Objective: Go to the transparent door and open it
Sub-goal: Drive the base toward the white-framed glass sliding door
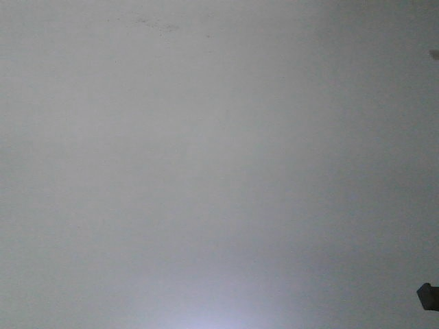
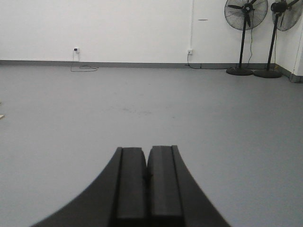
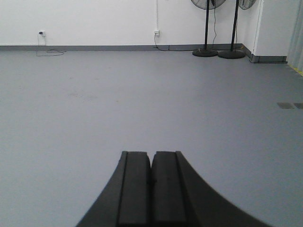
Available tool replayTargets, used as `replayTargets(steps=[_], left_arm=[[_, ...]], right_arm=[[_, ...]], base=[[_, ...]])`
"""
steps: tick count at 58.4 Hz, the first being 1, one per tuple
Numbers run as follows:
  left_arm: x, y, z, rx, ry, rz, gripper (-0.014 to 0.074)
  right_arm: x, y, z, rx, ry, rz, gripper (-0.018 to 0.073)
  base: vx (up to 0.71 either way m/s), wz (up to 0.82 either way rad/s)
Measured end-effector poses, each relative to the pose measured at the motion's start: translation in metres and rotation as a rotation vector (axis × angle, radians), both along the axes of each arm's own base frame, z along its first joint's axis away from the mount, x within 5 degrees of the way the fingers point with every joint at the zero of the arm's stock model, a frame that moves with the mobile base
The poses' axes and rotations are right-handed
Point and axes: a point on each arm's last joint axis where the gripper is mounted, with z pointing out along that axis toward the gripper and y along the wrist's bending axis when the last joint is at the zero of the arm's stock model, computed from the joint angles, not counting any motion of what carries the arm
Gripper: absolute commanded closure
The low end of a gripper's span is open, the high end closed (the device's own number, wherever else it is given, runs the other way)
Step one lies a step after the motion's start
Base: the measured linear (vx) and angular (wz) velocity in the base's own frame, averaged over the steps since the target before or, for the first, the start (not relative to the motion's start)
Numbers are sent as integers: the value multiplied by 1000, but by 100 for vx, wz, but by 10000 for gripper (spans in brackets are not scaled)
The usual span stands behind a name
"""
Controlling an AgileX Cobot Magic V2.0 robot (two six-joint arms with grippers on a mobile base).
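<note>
A: Where is the transparent door?

B: It is in none of the views. The front camera shows only a plain pale-grey surface with a dark scrap [image 1: 429, 296] at its lower right edge. Both wrist cameras look across bare grey floor [image 2: 142, 104] to a white wall [image 2: 118, 28].

A: And the arms?

B: The left tool [image 2: 147, 156] is clenched, pads pressed together on nothing. The right tool [image 3: 152, 158] is the same, closed and empty.

A: So the step in hand is the drive, most likely.

B: Yes. The base should turn until the white-framed glass comes into view, then approach squarely. It should stop with the handle side within an arm's reach. One tool must release before it meets the handle.

A: What room does the base have?

B: Plenty ahead. The floor is open right up to the grey skirting [image 2: 142, 64]. Two pedestal fans [image 2: 244, 35] stand in the far right corner. A loose cable [image 2: 84, 69] lies beneath a wall socket [image 2: 75, 49] at far left. The right wrist view shows a white column [image 3: 272, 28] beside the fans and dark floor grilles [image 3: 286, 105] at right. Those are better skirted.
</note>
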Motion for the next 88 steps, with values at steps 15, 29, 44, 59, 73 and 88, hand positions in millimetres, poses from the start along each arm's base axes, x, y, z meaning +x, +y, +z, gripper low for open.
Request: replayTargets(steps=[15,29,44,59,73,88], left_arm=[[0,0,0,0,0,0,602],[0,0,0,0,0,0,602],[0,0,0,0,0,0,602],[0,0,0,0,0,0,602],[0,0,0,0,0,0,602],[0,0,0,0,0,0,602]], right_arm=[[0,0,0,0,0,0,567],[0,0,0,0,0,0,567],[0,0,0,0,0,0,567],[0,0,0,0,0,0,567],[0,0,0,0,0,0,567],[0,0,0,0,0,0,567]], base=[[3,-1],[10,3],[18,12],[22,17],[26,14],[35,6]])
